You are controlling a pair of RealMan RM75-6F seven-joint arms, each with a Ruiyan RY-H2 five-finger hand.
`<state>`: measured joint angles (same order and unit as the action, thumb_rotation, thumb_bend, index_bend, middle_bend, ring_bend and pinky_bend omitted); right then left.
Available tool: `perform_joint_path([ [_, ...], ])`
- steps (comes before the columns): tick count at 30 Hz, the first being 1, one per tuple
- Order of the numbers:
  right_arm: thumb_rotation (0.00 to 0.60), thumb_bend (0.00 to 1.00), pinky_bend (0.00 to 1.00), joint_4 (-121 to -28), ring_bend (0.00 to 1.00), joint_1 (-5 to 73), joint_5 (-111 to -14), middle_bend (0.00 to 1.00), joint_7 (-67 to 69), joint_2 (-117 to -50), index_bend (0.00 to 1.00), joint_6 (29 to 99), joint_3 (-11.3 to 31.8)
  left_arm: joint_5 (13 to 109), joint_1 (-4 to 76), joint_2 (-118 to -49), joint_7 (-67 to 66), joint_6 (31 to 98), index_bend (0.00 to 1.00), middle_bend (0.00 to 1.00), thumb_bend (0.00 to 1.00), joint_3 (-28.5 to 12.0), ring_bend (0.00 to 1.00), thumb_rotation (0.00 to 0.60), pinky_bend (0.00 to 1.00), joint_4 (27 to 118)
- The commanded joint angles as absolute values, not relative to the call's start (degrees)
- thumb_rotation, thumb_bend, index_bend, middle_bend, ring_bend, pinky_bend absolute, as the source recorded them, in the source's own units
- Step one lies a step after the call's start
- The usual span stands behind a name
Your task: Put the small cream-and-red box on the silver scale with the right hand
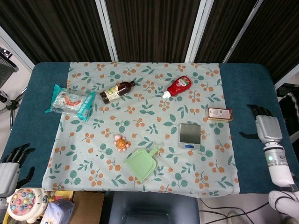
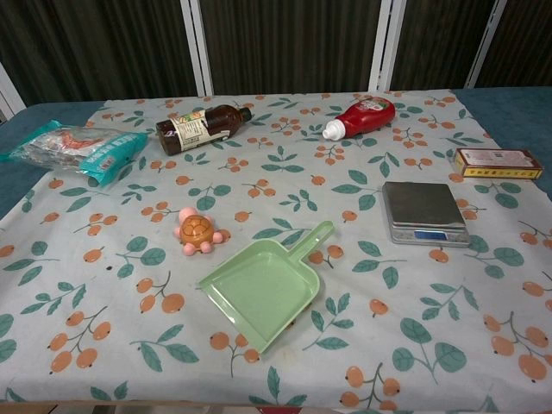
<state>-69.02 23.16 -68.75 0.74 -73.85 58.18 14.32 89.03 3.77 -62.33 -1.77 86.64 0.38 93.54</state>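
Note:
The small cream-and-red box [image 1: 219, 114] [image 2: 498, 163] lies flat near the cloth's right edge, just beyond the silver scale [image 1: 189, 136] [image 2: 424, 212], whose platform is bare. In the head view my right hand [image 1: 262, 127] hovers over the blue table to the right of the box, fingers spread and holding nothing, a short gap away from it. My left hand [image 1: 10, 166] hangs at the table's front left corner, fingers apart and empty. Neither hand shows in the chest view.
A green dustpan [image 1: 141, 162] and an orange toy turtle [image 1: 121, 143] lie front centre. At the back are a ketchup bottle [image 1: 179, 86] and a brown bottle [image 1: 117, 90]; a snack bag [image 1: 70, 102] lies far left.

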Motion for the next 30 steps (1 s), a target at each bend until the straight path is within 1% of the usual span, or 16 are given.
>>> perform_joint_path([
  [1, 0.600, 0.19, 0.31, -62.13, 0.22, 27.40, -66.52, 0.27, 0.45, -78.61, 0.28, 53.91, 15.51, 89.31, 3.37, -61.89, -1.50, 86.95, 0.24, 0.13, 0.43, 0.72, 0.14, 0.600, 0.34, 93.97],
  [5, 0.600, 0.19, 0.38, -55.62, 0.28, 30.46, -65.53, 0.30, -0.09, -82.59, 0.29, 50.70, 15.72, 88.11, 4.30, -62.18, -1.18, 85.55, 0.24, 0.13, 0.43, -0.20, 0.14, 0.600, 0.34, 93.56],
  [7, 0.600, 0.19, 0.39, -52.75, 0.29, 31.66, -65.15, 0.30, -0.44, -84.27, 0.30, 49.39, 15.74, 88.21, 4.22, -62.03, -1.10, 85.62, 0.24, 0.13, 0.43, -0.13, 0.14, 0.600, 0.34, 93.66],
  [10, 0.600, 0.20, 0.40, -48.09, 0.30, 33.50, -64.86, 0.31, -0.44, -86.89, 0.32, 47.07, 15.59, 88.00, 4.49, -62.00, -1.03, 85.25, 0.24, 0.13, 0.43, -0.35, 0.14, 0.600, 0.34, 93.57],
  [15, 0.600, 0.24, 0.42, -40.15, 0.32, 36.13, -65.78, 0.32, 1.92, -91.03, 0.34, 43.60, 15.00, 87.71, 4.47, -61.92, -0.63, 85.15, 0.24, 0.13, 0.43, -0.47, 0.14, 0.600, 0.34, 93.60],
  [19, 0.600, 0.25, 0.42, -34.92, 0.32, 37.80, -66.92, 0.33, 4.14, -93.82, 0.36, 41.16, 14.32, 87.50, 4.63, -61.78, -0.58, 84.81, 0.24, 0.13, 0.43, -0.58, 0.15, 0.600, 0.34, 93.75],
  [30, 0.600, 0.26, 0.46, -21.75, 0.36, 41.33, -69.83, 0.36, 9.32, -101.19, 0.43, 37.28, 12.99, 87.59, 4.23, -61.74, -0.40, 85.46, 0.24, 0.13, 0.43, -0.56, 0.15, 0.600, 0.34, 93.63],
])
